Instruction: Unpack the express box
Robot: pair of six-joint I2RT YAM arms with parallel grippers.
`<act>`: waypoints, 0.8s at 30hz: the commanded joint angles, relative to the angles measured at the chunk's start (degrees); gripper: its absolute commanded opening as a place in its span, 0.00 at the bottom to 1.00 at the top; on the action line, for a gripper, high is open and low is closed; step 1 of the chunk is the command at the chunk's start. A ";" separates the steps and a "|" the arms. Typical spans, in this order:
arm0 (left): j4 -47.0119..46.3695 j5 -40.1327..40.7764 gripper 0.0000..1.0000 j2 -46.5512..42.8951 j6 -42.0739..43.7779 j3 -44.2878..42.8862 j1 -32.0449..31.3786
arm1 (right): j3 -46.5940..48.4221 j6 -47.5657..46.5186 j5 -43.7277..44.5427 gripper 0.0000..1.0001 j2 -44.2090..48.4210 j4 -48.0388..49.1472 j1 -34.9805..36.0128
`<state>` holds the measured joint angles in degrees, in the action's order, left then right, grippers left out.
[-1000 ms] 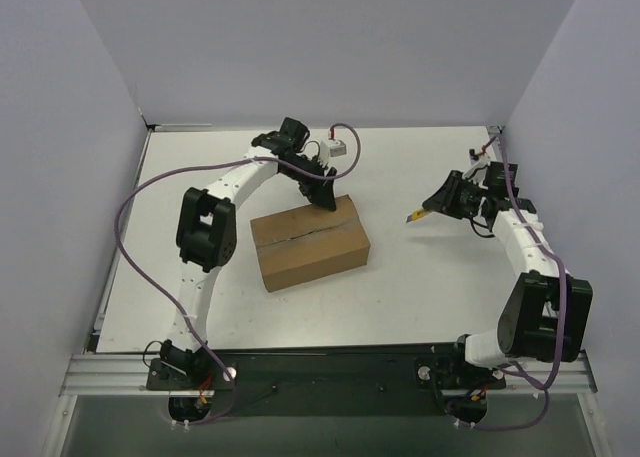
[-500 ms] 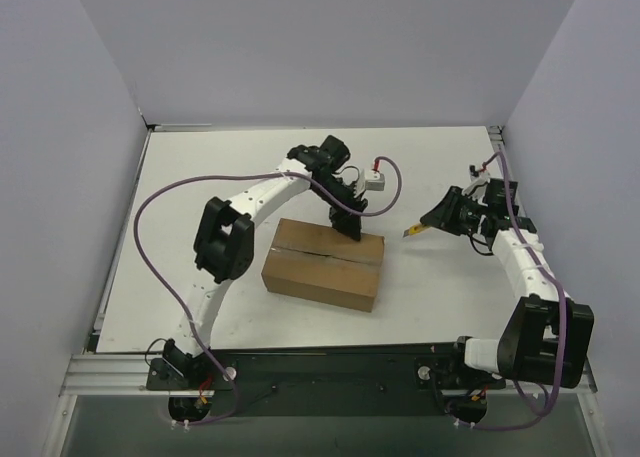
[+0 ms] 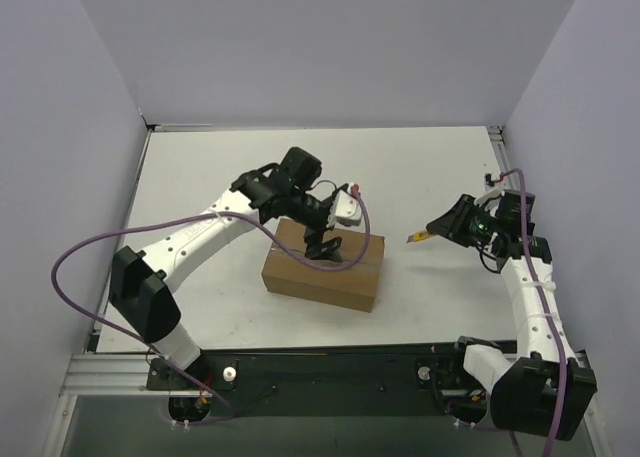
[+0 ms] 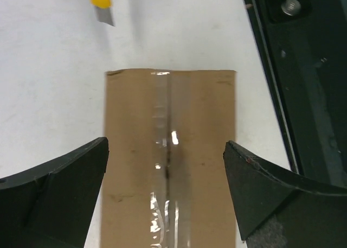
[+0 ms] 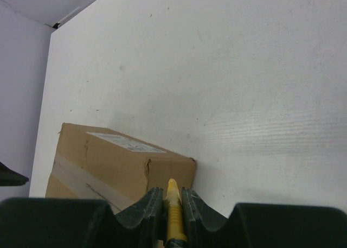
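**A:** What is worrying you here?

**B:** Starting on the left, the left pincer [image 4: 165, 146] is hanging wide open over the box [image 3: 355, 269]. It is gripping nothing, and its fingers [image 4: 59, 177] are spreading to either side of the taped seam [image 4: 162, 96]. The box is lying around the middle of the counter [image 3: 420, 167], a little toward the near edge, and it is taped shut. With nothing pinning it, a push from the knife [image 3: 416, 239] is likely sending it sliding or turning.

**A:** And on the right?

**B:** The right pincer [image 5: 171, 196] is clamping the knife tightly, with its blade [image 4: 107, 17] pointing at the box's right end and apart from it. That grip is looking narrow, so the handle may be twisting once the tip is meeting tape. If the blade is coming in too low, it is hitting the cardboard wall rather than the seam. If it is going too deep, it is cutting whatever is inside.
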<state>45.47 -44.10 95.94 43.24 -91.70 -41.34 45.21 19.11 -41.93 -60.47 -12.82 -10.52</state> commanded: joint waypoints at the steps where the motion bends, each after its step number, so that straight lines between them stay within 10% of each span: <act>1: -5.02 1.37 0.97 -4.70 4.93 9.07 -4.09 | 2.68 -4.16 1.15 0.00 4.30 -10.20 -0.29; 11: -21.72 8.58 0.97 -7.44 -2.55 21.21 -10.16 | -3.62 3.10 -2.45 0.00 8.70 -6.71 -0.37; 24: -24.30 13.87 0.97 0.64 -6.75 18.67 -12.62 | -19.19 24.30 -14.57 0.00 1.50 29.66 -7.49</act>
<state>20.91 -30.13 93.41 39.09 -70.17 -53.91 28.80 36.42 -50.43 -56.03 2.24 -15.27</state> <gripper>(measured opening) 0.972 0.187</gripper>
